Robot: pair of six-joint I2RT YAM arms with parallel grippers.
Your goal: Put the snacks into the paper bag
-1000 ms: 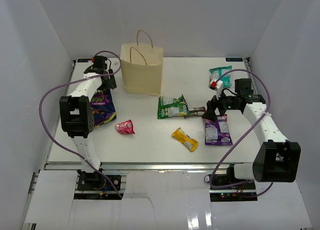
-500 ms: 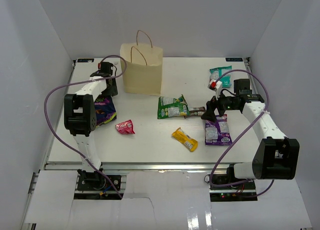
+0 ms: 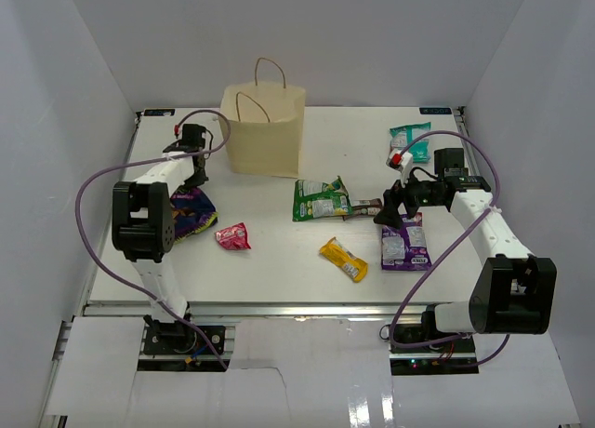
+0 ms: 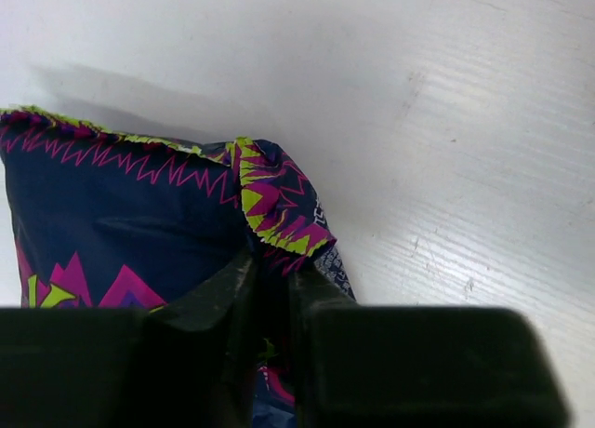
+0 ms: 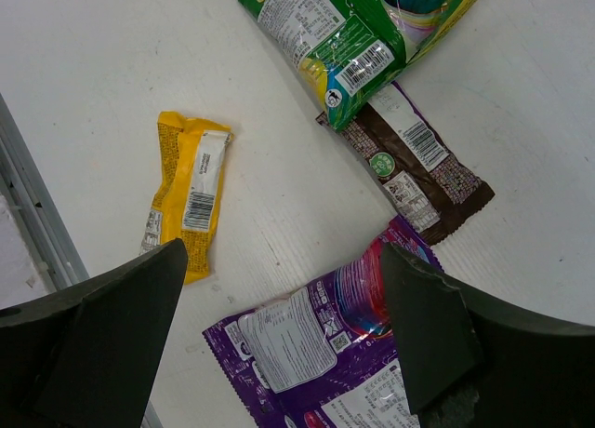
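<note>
The dark purple chip bag (image 3: 191, 212) lies at the left of the table, and my left gripper (image 3: 192, 174) is shut on its upper corner. In the left wrist view the crimped corner of the chip bag (image 4: 279, 205) is pinched between the jaws of the left gripper (image 4: 274, 279). The beige paper bag (image 3: 267, 130) stands upright just beyond. My right gripper (image 3: 390, 209) hangs open over the top of the purple pouch (image 5: 316, 354), touching nothing. The yellow bar (image 5: 186, 200), green pouch (image 5: 344, 28) and brown bar (image 5: 418, 163) lie around it.
A small red packet (image 3: 232, 235) lies near the chip bag. A teal pouch (image 3: 412, 140) sits at the back right. White walls close the table on three sides. Purple cables loop off both arms.
My left gripper has come down onto the chip bag's corner and gone from open to shut on it. The right arm has stayed put.
</note>
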